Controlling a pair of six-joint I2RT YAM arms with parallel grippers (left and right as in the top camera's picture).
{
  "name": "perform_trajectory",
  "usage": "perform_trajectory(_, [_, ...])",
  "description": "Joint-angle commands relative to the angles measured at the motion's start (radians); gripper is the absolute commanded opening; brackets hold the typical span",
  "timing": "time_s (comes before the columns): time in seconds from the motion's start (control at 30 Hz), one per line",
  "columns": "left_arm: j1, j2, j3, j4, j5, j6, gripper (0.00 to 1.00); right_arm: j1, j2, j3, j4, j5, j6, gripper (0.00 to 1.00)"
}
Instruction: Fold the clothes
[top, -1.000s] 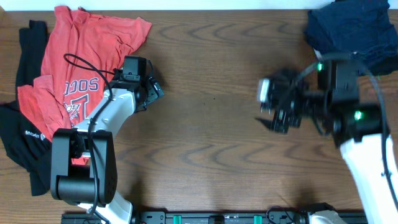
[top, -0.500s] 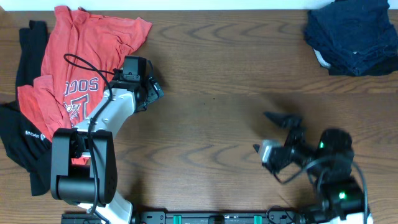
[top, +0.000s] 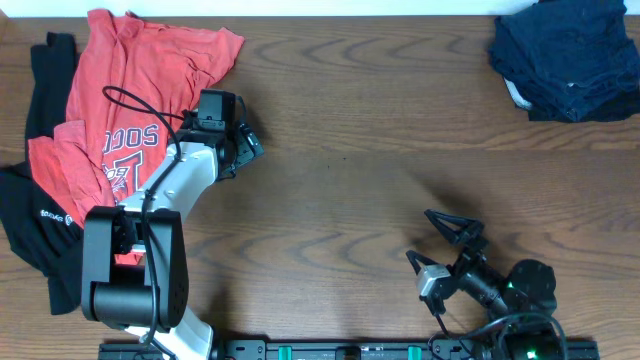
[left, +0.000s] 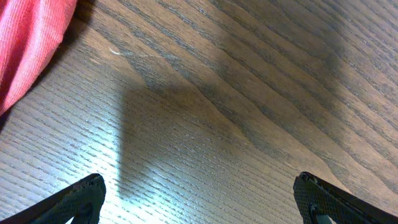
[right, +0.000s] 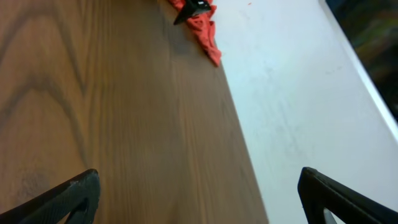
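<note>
Shorts (top: 565, 55), dark navy, lay bunched at the far right corner; red T-shirt (top: 130, 80) sprawled far left. Left gripper (top: 247, 143) and right gripper (top: 425, 238) hung over bare wood, jaws spread wide, holding nothing.

i count three lots of clothing on my one wooden table (top: 350, 120): one red t-shirt (top: 130, 80) at ten o'clock, one black garment (top: 30, 230) at nine o'clock, one heap of navy shorts (top: 565, 55) at two o'clock, plus two arms, the left gripper (top: 252, 144) near ten and the right gripper (top: 420, 235) at five.
</note>
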Motion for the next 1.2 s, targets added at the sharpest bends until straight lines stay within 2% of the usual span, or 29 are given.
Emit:
perform_trajectory(0.0, [0.003, 0.015, -0.005, -0.002, -0.012, 0.012, 0.98, -0.008, -0.039, -0.018, 0.014, 0.000, 0.022, 0.99])
perform_trajectory(0.27, [0.003, 0.015, -0.005, -0.002, -0.012, 0.012, 0.98, -0.008, -0.102, -0.019, 0.018, -0.016, 0.025, 0.99])
perform_trajectory(0.4, [0.003, 0.015, -0.005, -0.002, -0.012, 0.012, 0.98, -0.011, -0.178, -0.019, 0.018, -0.016, 0.105, 0.99])
perform_trajectory(0.73, [0.003, 0.015, -0.005, -0.002, -0.012, 0.012, 0.98, -0.107, -0.178, -0.021, 0.024, -0.017, 0.149, 0.99])
perform_trajectory(0.97, [0.003, 0.015, -0.005, -0.002, -0.012, 0.012, 0.98, -0.154, -0.178, -0.061, 0.119, 0.009, 0.150, 0.99])
perform_trajectory(1.07, [0.003, 0.015, -0.005, -0.002, -0.012, 0.012, 0.98, -0.153, -0.178, -0.060, 0.119, 0.030, 0.094, 0.99])
perform_trajectory(1.17, [0.003, 0.015, -0.005, -0.002, -0.012, 0.012, 0.98, -0.154, -0.178, -0.060, 0.118, 0.048, -0.037, 0.99])
